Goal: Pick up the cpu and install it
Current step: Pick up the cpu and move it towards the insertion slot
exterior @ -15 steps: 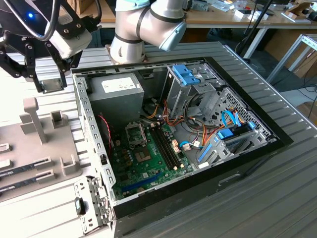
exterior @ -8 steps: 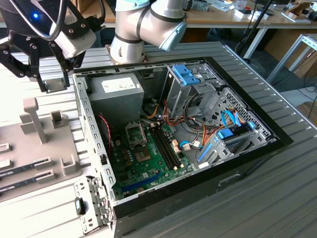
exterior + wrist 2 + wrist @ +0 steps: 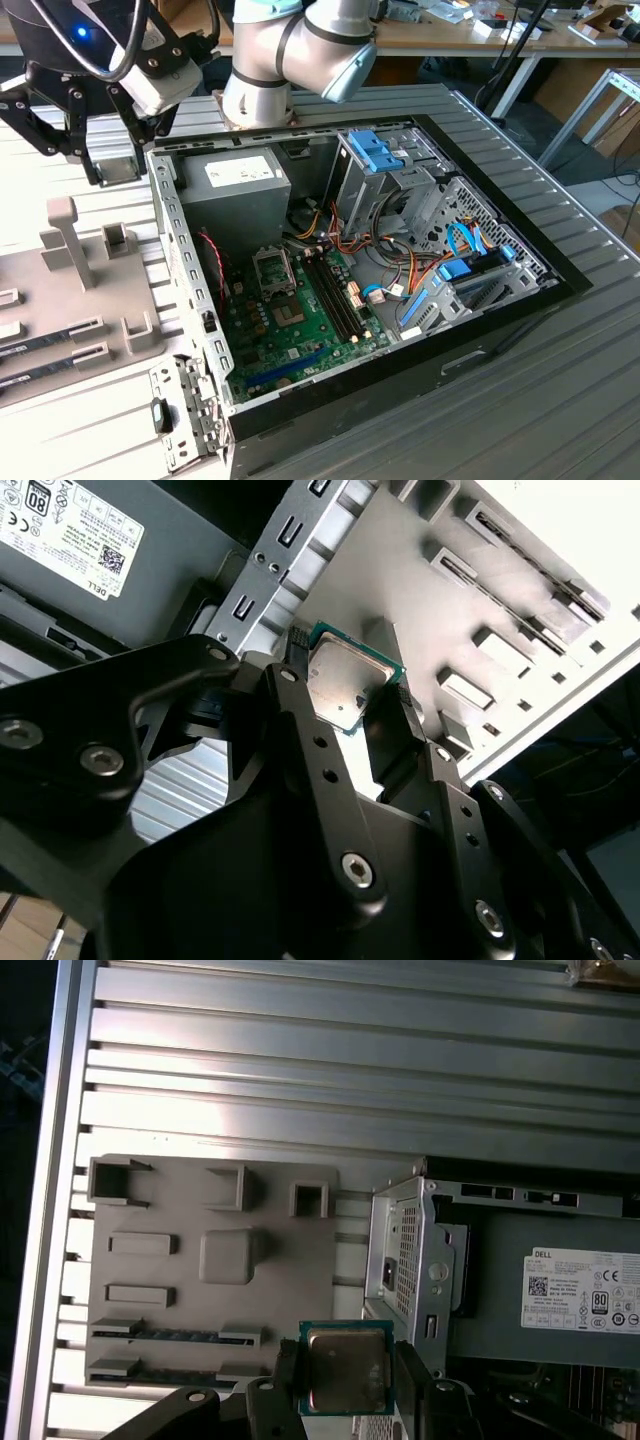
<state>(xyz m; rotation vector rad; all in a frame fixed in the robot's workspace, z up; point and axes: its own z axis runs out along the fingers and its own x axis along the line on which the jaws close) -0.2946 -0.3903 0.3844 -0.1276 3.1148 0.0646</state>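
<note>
While the arm (image 3: 300,50) is hanging over the slatted worktop (image 3: 350,1060), the black fingers (image 3: 285,1380) are clamping the cpu (image 3: 345,1368) by two opposite edges, its silvery plate showing in both wrist views. The cpu is hovering off the surface, over the edge of the grey parts tray (image 3: 200,1260), just beside the open computer case (image 3: 180,260) corner near the power supply (image 3: 560,1300). The motherboard (image 3: 300,320) is lying inside the case, well apart from the cpu.

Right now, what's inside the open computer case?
A green motherboard, a grey power supply, a drive cage with a blue latch, and cables. The cage covers whatever lies beneath it. The pincer grips the cpu.
</note>
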